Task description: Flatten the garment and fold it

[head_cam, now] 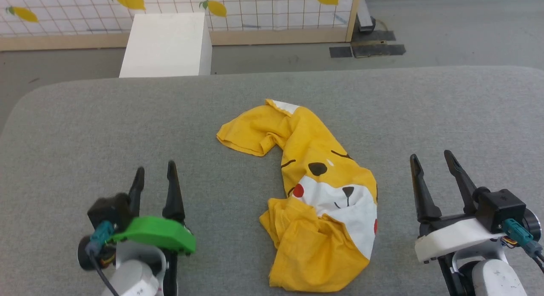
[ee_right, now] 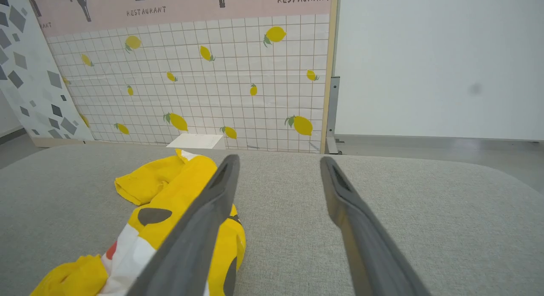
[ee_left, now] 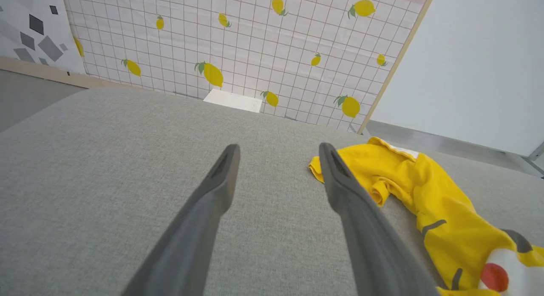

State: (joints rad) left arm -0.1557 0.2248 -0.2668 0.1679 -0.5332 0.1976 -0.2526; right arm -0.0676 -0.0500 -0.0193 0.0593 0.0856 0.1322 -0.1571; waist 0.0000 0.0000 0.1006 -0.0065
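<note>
The garment (head_cam: pixel 314 190) is a mustard-yellow T-shirt lying crumpled in the middle of the grey table (head_cam: pixel 85 126). Its print shows a white patch, red dots, a black nose and black stripes. One bunched end reaches toward the table's far side, and the other end lies folded over near the front edge. My left gripper (head_cam: pixel 155 173) stands open to the left of the shirt, holding nothing. My right gripper (head_cam: pixel 433 160) stands open to its right, also holding nothing. The left wrist view has the garment (ee_left: pixel 425 194) to the right of my fingers (ee_left: pixel 340 181). The right wrist view has the garment (ee_right: pixel 170 190) at the left.
A white box (head_cam: pixel 168 45) stands on the floor beyond the table's far edge. Behind it runs a gridded white backdrop (head_cam: pixel 255 7) with lemon prints in a wooden frame. Dark mats (head_cam: pixel 367 49) lie on the floor at the back right.
</note>
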